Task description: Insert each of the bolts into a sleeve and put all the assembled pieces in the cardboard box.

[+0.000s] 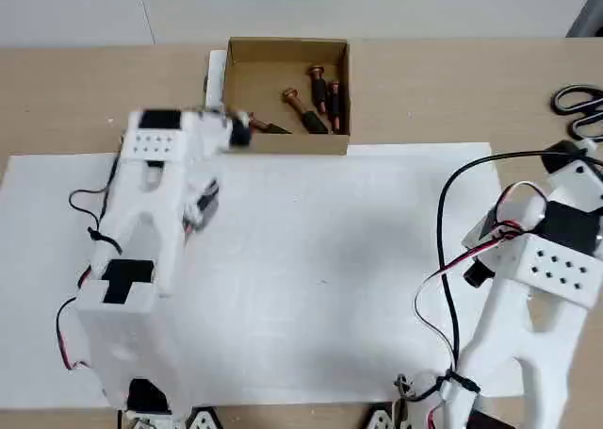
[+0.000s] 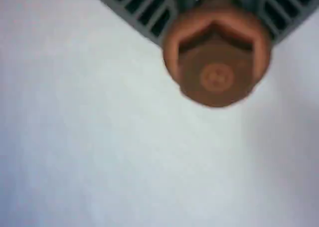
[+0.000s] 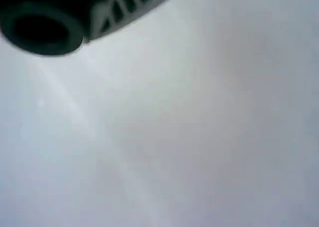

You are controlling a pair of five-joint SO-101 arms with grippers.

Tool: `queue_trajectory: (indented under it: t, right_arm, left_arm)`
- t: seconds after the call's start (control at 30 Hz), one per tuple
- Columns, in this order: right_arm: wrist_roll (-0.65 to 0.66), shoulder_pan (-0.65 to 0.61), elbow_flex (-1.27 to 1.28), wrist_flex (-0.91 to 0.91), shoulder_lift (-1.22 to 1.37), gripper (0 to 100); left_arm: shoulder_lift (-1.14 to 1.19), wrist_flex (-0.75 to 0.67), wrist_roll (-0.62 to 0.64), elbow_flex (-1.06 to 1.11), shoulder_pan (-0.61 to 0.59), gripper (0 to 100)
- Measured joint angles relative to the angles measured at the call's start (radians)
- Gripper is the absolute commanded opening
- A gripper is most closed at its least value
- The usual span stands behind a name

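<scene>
A copper bolt (image 2: 215, 62) shows its hexagonal head close up, held against the grey ribbed jaw of my left gripper (image 2: 217, 7), which is shut on it. From above, the left gripper (image 1: 237, 129) is at the front left corner of the cardboard box (image 1: 287, 47). Several copper bolts in black sleeves (image 1: 320, 94) lie inside the box, and another copper piece (image 1: 271, 127) lies by its front wall. My right gripper (image 3: 82, 25) is shut on a black sleeve (image 3: 42, 30), whose open end faces the camera. The right arm (image 1: 551, 264) stands at the table's right side.
A large white sheet (image 1: 320, 269) covers the table's middle between the arms. Black scissors (image 1: 577, 104) lie at the far right on the wood. Black and red cables (image 1: 448, 259) hang beside the right arm.
</scene>
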Motion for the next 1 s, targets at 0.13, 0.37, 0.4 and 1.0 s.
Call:
queue_trajectory:
  t: [0.13, 0.37, 0.4, 1.0]
  right_arm:
    - [0.064, -0.011, -0.092, 0.009, 0.000, 0.2]
    - [0.169, -0.118, -0.215, 0.078, -0.003, 0.2]
    - [0.181, -0.132, -0.216, 0.083, -0.011, 0.2]
    - [0.476, -0.361, 0.140, 0.049, -0.634, 0.2]
  left_arm:
    - [-0.071, 0.000, 0.041, -0.103, 0.008, 1]
    - [-0.362, 0.014, 0.052, -0.121, 0.137, 1]
    - [-0.404, 0.014, 0.055, -0.118, 0.150, 1]
    - [-1.321, -0.123, -0.032, 0.371, 0.170, 1]
